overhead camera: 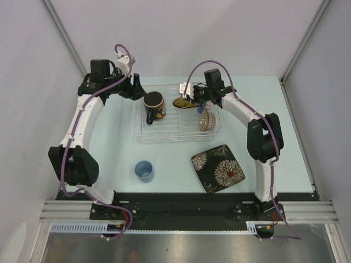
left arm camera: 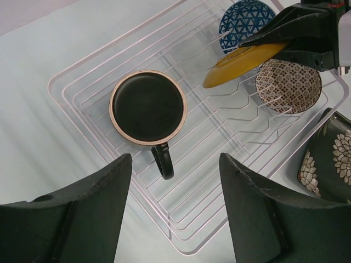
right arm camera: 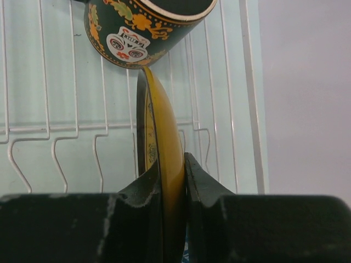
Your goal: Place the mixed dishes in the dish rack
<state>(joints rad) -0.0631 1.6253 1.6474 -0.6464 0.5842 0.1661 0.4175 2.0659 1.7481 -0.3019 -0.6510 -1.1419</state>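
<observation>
The right pincer [right arm camera: 171, 167] is pinching the yellow plate [left arm camera: 241, 57] over the rack [left arm camera: 57, 82]; the left pincer [left arm camera: 174, 159] is hanging spread. Loading is likely continuing by lowering the plate between the dividers.

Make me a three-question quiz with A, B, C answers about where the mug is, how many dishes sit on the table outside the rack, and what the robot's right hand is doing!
1. Where is the mug? A in the dish rack; B on a shelf; C on the floor.
2. How many dishes sit on the table outside the rack? A one; B two; C four.
3. What is the right gripper doing? A open and empty; B shut on the yellow plate; C shut on a spoon.

Answers:
1 A: the mug rests on the rack's wires.
2 B: only the light-blue cup and the black floral plate are out there.
3 B: its fingers pinch the plate's edge.
</observation>
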